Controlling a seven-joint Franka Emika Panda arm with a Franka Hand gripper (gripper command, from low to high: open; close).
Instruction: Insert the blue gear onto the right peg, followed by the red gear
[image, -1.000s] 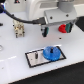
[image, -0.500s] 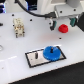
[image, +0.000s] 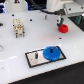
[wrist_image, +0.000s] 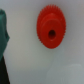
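The blue gear (image: 52, 52) lies flat on the right end of the black-bordered white plate (image: 34, 60), and the right peg shows through its centre hole. The left peg (image: 36, 55) stands bare. The red gear (image: 63, 28) lies on the white table towards the back of the exterior view's right. It fills the middle of the wrist view (wrist_image: 51, 33), flat, with its centre hole showing. My gripper (image: 61, 20) hangs just above the red gear, apart from it and holding nothing. One dark finger (wrist_image: 4, 35) shows at the edge of the wrist view, wide of the gear.
A small beige block-like object (image: 19, 27) stands at the back of the exterior view's left. Dark fixtures and cables (image: 30, 4) run along the table's far edge. The table's front edge lies close below the plate.
The blue gear stays on the plate, and the arm has moved a little further back and to the exterior view's right, over the red gear.
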